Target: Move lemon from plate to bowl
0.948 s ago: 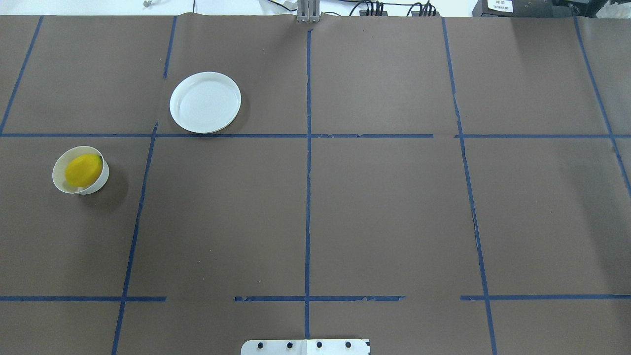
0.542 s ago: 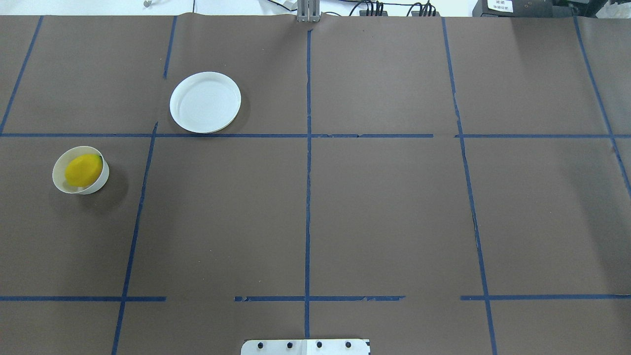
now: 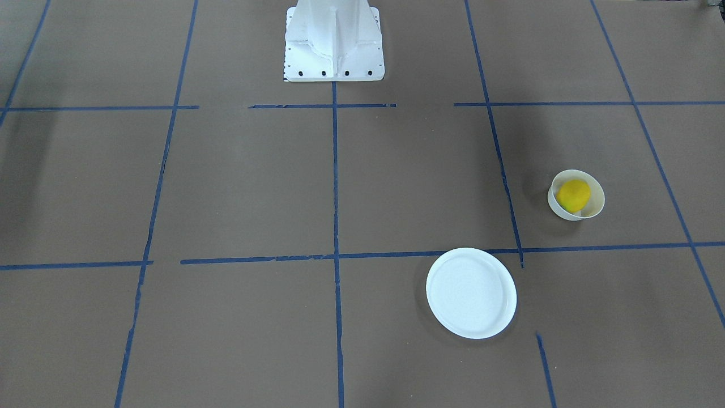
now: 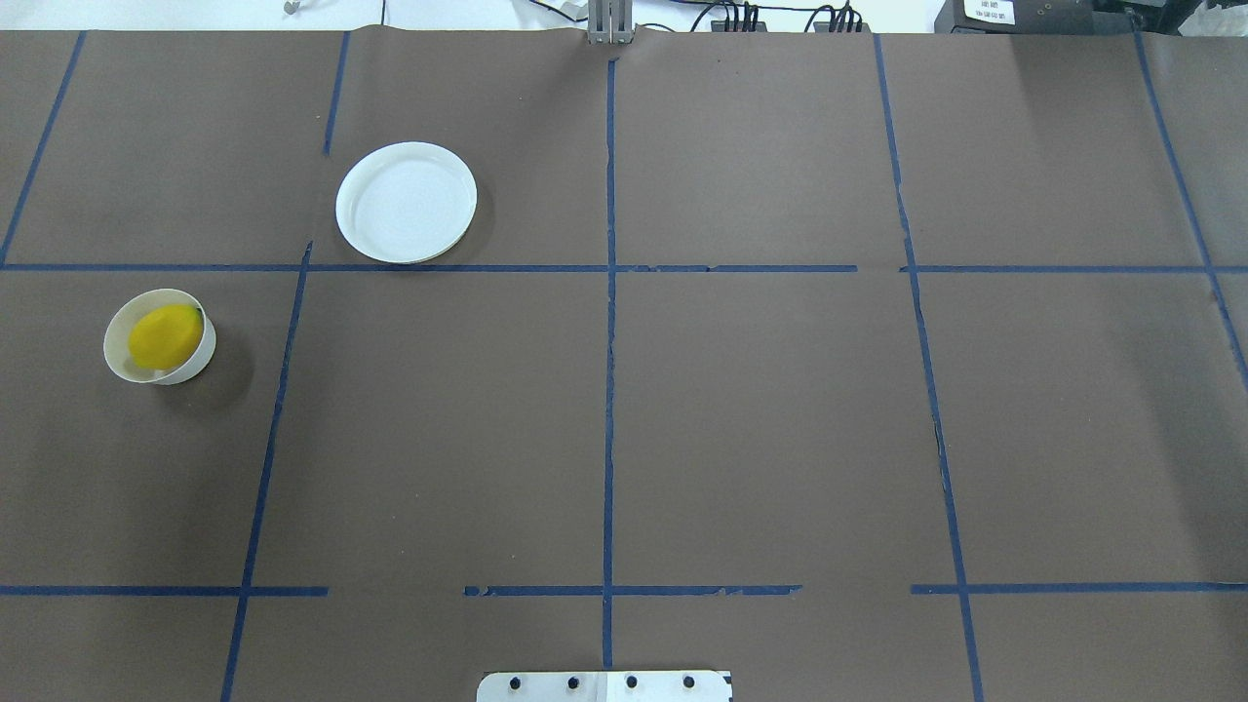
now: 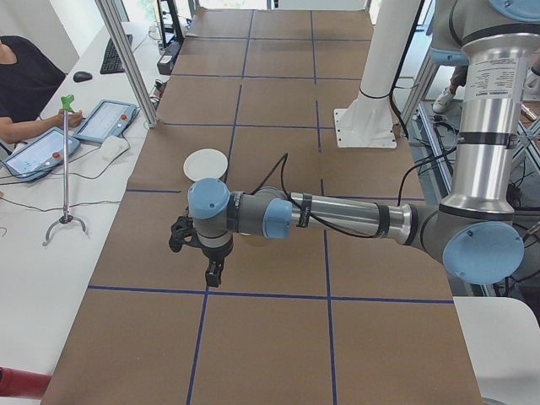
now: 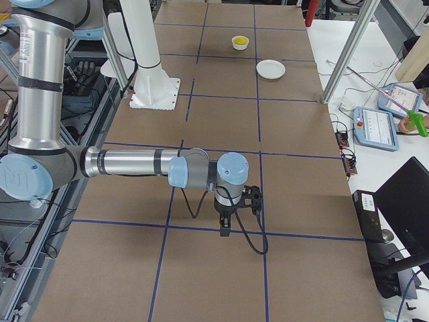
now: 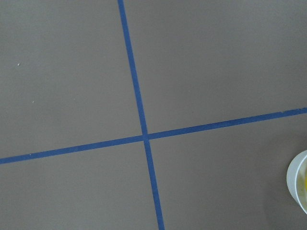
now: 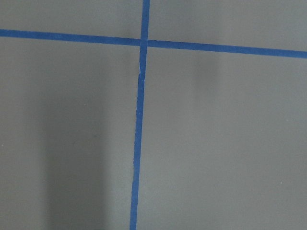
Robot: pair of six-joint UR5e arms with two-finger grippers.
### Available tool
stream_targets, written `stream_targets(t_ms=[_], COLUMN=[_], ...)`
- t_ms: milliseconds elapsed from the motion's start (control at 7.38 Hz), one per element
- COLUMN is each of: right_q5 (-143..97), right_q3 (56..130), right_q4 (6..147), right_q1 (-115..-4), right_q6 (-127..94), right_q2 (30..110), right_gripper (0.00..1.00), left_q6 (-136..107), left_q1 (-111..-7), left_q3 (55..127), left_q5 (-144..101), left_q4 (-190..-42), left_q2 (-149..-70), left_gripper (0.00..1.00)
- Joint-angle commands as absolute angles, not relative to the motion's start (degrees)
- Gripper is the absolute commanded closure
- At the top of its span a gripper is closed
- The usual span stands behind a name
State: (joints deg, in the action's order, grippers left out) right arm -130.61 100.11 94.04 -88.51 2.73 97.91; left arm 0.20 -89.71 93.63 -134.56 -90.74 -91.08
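Note:
The yellow lemon lies inside the small deep white bowl at the table's left side; both also show in the front-facing view, the lemon in the bowl. The flat white plate stands bare farther back, to the right of the bowl; it also shows in the front-facing view. The left wrist view catches the bowl's rim at its right edge. My left gripper and right gripper show only in the side views, above the table; I cannot tell if they are open or shut.
The brown table cover is marked with blue tape lines. The robot's white base stands at the table's edge. Metal posts, tablets and an operator are along the far side.

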Motion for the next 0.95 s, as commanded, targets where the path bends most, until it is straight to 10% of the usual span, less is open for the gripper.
stream_targets(t_ms=[0,812], right_q5=[-130.6,-130.6], right_q3=[100.1,100.1], right_q4=[94.0,94.0], right_q1=[-88.5,-88.5], right_q6=[2.7,2.7], right_q2=[97.9,97.9], right_gripper=[0.00,0.00], left_q6=[-0.1,0.3], left_q1=[-90.3,-90.3], left_q3=[93.3,93.3], left_q5=[-134.7,-134.8], left_q4=[-90.2,-90.2], left_q2=[-89.6,-88.6], left_gripper=[0.00,0.00])
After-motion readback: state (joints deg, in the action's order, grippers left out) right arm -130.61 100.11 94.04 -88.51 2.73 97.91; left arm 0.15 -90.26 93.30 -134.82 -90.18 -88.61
